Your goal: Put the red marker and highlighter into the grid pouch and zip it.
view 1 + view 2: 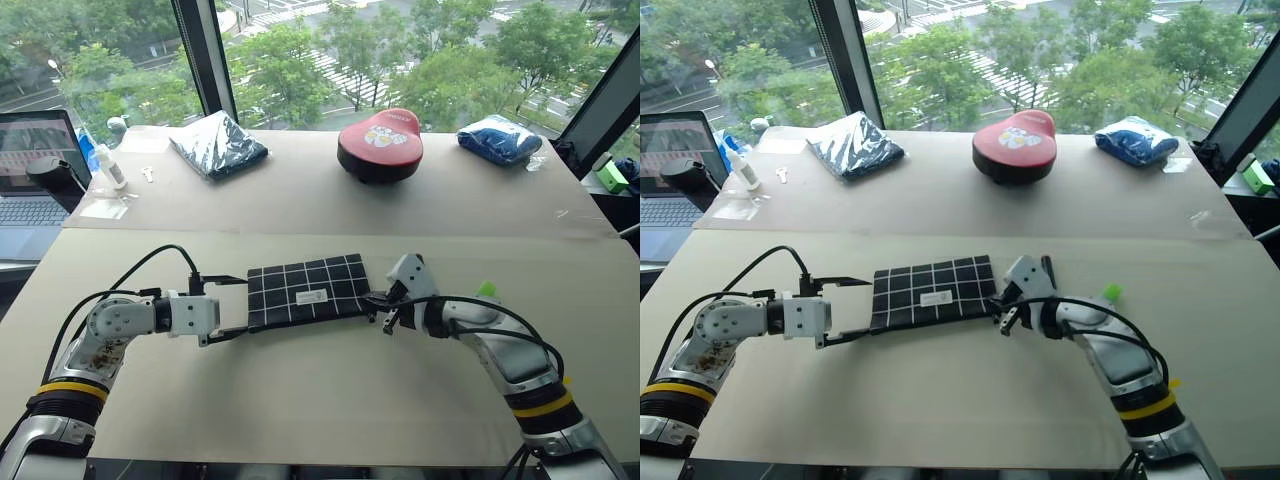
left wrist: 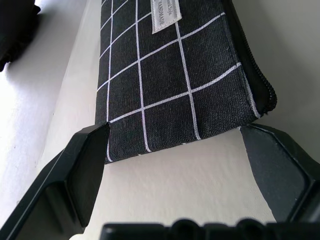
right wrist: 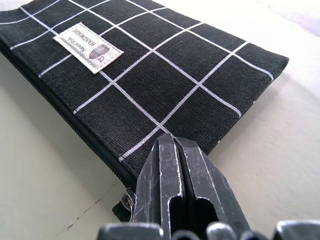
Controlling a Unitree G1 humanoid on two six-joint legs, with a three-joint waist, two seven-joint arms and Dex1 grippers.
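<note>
The flat rectangular black fabric pouch with white grid lines (image 1: 308, 291) lay flat on the beige table, its small white label facing up and its zipper running along the near edge. A bright green highlighter cap (image 1: 486, 289) showed on the table well to the pouch's right, its body hidden.

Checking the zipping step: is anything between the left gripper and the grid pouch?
Nothing visible. The open left gripper straddles the end of the grid pouch, its fingers at either side, with bare table between.
</note>
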